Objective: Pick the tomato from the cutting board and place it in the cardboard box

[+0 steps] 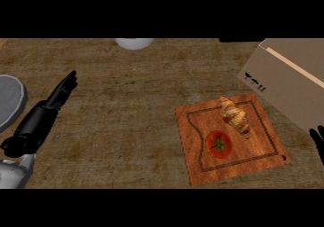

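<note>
A round red tomato (219, 144) with a green star-shaped stem lies near the middle of a wooden cutting board (197, 166), just beside a ridged golden croissant (234, 117). The tan cardboard box (292, 84) stands at far right. The right hand (320, 144) shows at the right edge, fingers straight and empty; it should probably descend over the tomato, clear of the croissant. The left hand (61, 94) rests open at left, beside a grey plate (7, 99) on the rough brown counter (125, 111).

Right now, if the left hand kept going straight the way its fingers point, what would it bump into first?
Probably nothing nearby: the left hand points up and slightly right over bare counter; the white object lies right of that line.
</note>
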Tool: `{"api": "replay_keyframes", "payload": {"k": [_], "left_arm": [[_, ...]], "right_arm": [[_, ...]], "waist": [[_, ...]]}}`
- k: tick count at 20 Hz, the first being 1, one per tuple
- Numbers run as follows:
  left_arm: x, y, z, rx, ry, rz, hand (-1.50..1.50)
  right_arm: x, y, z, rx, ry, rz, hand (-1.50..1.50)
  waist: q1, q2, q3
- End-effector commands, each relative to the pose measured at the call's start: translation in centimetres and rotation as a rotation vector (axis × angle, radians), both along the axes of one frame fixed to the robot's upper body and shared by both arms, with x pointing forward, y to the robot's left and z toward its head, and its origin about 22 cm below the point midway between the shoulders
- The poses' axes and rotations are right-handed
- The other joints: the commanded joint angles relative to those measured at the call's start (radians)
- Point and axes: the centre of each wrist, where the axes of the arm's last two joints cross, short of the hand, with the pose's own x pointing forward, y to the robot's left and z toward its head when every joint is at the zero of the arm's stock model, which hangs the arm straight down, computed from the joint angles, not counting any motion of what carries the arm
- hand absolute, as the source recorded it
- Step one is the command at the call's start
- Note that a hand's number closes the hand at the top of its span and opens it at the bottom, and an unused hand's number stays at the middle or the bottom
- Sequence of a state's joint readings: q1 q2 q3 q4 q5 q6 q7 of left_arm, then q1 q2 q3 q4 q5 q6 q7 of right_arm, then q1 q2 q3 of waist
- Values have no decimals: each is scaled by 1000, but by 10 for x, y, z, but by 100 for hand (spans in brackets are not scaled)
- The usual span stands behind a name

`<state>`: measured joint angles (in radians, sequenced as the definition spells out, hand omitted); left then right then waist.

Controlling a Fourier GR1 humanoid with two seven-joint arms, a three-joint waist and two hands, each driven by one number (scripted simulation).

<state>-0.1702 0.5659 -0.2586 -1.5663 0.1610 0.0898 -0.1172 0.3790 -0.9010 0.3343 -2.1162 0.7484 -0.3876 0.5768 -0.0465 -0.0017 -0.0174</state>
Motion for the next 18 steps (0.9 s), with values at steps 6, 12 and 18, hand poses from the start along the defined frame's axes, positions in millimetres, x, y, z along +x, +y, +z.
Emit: {"api": "replay_keyframes", "payload": {"k": [6, 12, 18], "left_arm": [[9, -15, 6, -1, -20, -60, 0], [12, -28, 6, -19, 5, -90, 0], [17, -22, 13, -9, 8, -90, 0]], "right_arm": [[-17, 61, 35, -109, 200, -215, -150], [-11, 107, 35, -102, 255, -276, -150], [16, 145, 13, -166, 264, -330, -150]], "waist": [[74, 11, 4], [95, 8, 9], [91, 7, 10]]}}
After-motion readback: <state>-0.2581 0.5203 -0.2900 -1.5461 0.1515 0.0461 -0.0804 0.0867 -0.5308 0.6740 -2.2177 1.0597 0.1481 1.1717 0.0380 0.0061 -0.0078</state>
